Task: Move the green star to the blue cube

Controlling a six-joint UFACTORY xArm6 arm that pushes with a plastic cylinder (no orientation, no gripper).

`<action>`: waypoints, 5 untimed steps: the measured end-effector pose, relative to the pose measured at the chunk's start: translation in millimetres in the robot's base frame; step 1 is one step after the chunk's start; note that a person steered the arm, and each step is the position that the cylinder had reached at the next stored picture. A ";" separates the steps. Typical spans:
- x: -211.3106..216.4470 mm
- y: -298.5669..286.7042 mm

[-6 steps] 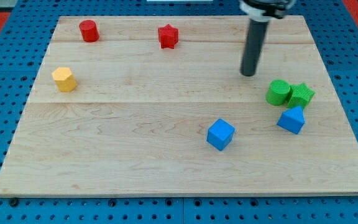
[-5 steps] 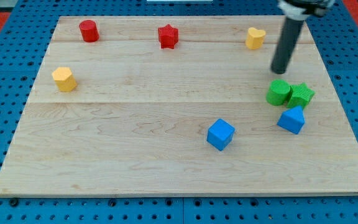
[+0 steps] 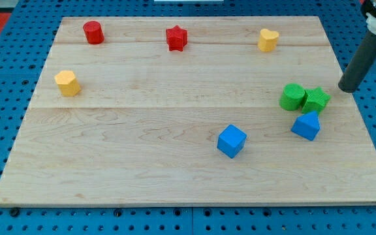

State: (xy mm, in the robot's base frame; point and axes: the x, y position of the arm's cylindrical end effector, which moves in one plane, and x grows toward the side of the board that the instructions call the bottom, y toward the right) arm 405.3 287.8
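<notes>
The green star [image 3: 316, 100] lies at the board's right side, touching a green cylinder [image 3: 293, 96] on its left. A blue block with a pointed top [image 3: 306, 125] sits just below the star. The blue cube [image 3: 232, 141] stands lower and further left, near the board's middle bottom. My tip [image 3: 346, 88] is at the board's right edge, a little right of and slightly above the green star, apart from it.
A red cylinder [image 3: 93, 32] and a red star [image 3: 176, 38] lie along the view's top. A yellow heart [image 3: 268, 40] is at the top right. A yellow hexagonal block [image 3: 67, 83] is at the left. The wooden board [image 3: 142, 163] rests on a blue pegboard.
My rod has swept from above the green blocks to the right edge of the board, uncovering the yellow heart. No block has moved.
</notes>
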 end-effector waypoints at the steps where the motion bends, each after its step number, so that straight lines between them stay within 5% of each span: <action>1: 0.0 -0.7; 3: 0.0 -30.3; 5: 46.0 -59.0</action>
